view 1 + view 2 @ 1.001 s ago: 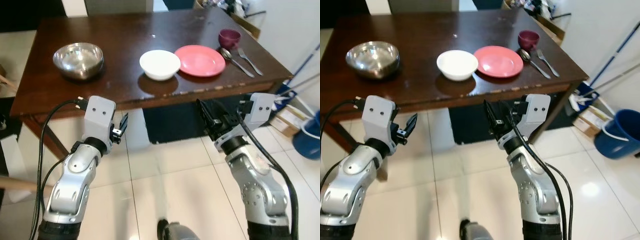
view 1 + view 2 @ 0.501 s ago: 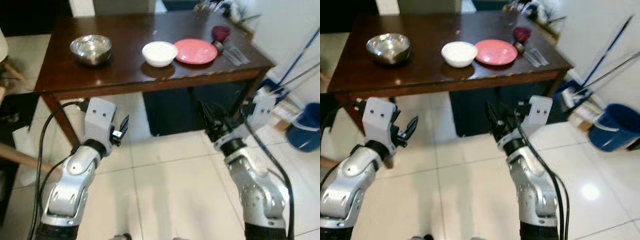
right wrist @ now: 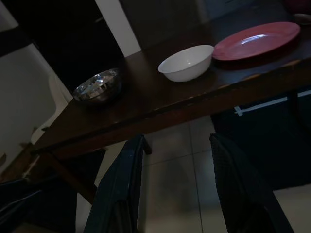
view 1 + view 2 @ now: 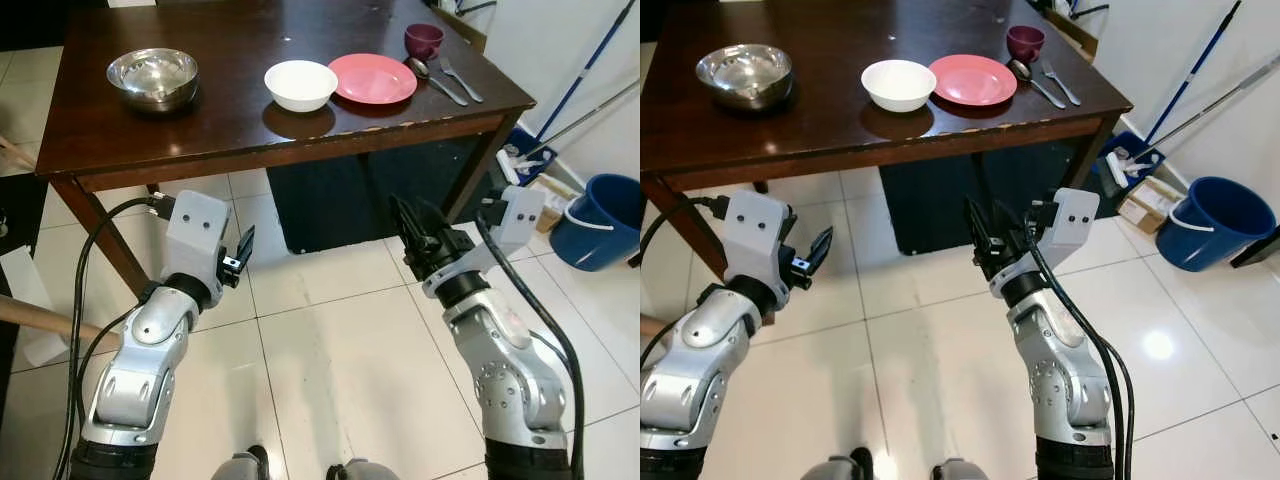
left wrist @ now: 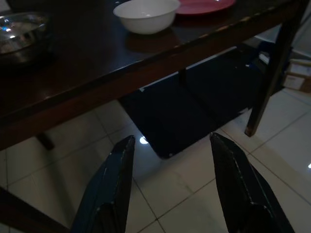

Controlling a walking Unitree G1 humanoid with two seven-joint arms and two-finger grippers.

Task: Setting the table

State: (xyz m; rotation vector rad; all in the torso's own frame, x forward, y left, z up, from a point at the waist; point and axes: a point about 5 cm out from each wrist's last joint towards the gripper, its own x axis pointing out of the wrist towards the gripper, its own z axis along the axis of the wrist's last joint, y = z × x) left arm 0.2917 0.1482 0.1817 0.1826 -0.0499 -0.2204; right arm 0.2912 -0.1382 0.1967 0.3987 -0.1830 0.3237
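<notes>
Glossy white floor tiles (image 4: 330, 350) with thin grey joints spread under the robot, and a dark brown wooden table (image 4: 230, 110) with a worn front edge stands ahead of it. On the tabletop, from the robot's left to its right, sit a rounded shiny steel bowl (image 4: 152, 78), a smooth white bowl (image 4: 300, 84), a flat pink plate (image 4: 372, 78) just beside the white bowl, a metal spoon (image 4: 434, 80) and fork (image 4: 459, 77) lying side by side next to the plate, and a small maroon cup (image 4: 423, 40) behind them near the far right corner. A dark navy mat lies on the floor under part of the table.

To the robot's right, a blue bucket (image 4: 594, 218) stands on the tiles by the white wall, with a mop handle (image 4: 580, 85) leaning there and a small cardboard box (image 4: 548, 195) beside the table leg.

Both silver arms are raised in front of the table edge, below the tabletop and well apart from everything on it. The left gripper (image 5: 170, 184) has its two long black fingers spread with nothing between them, pointing toward the table's underside. The right gripper (image 3: 177, 189) also has its fingers apart and empty, aimed up at the table edge, the white bowl and the pink plate. Black cables (image 4: 85, 290) loop along the left arm.
</notes>
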